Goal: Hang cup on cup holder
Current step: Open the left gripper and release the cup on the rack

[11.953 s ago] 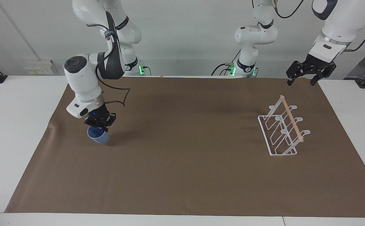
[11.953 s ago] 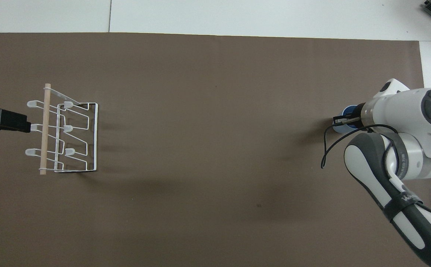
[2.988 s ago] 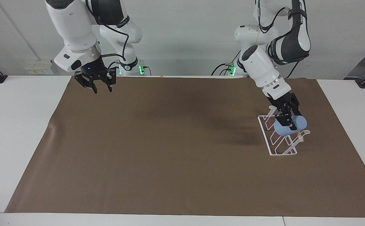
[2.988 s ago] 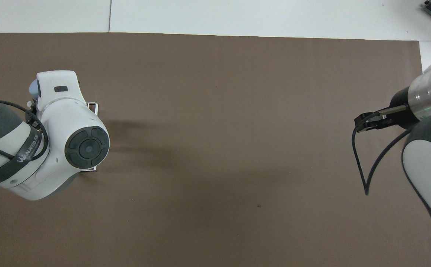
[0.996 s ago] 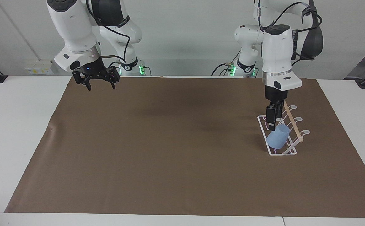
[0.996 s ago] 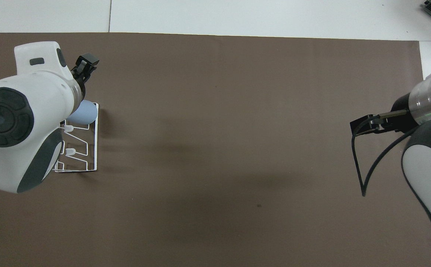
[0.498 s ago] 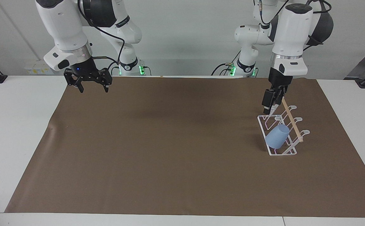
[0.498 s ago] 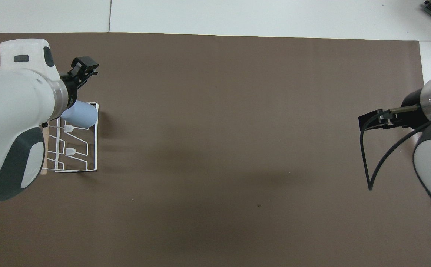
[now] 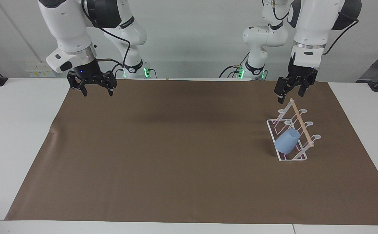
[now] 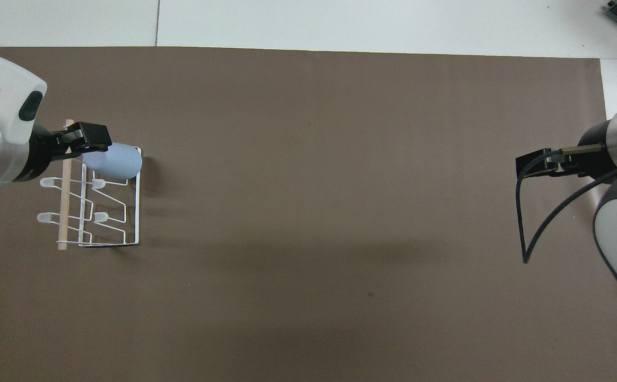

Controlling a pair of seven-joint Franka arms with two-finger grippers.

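Now the cup [image 9: 287,141] sits on the cup holder [image 9: 291,136], slipped over one of the slanted prongs at the end of the rack that is farther from the robots, with its rounded base pointing up and toward the wooden dowel. Three seconds ago the left tool [image 9: 293,92] was clamped on the cup just above the wooden dowel [image 9: 302,123]; one second ago it had already let go and stood right over the rack, and now it has risen clear and hangs over the holder's end farther from the robots, its fingers apart and holding nothing. The cup did not shift in the last second, so it seems to rest there by itself. The right tool [image 9: 94,87] waits, open and empty, above the brown mat [image 9: 175,182] at the right arm's end, nearly where it was before. I judge that the hanging is done, and what remains is only for the left arm to withdraw without brushing the dowel.
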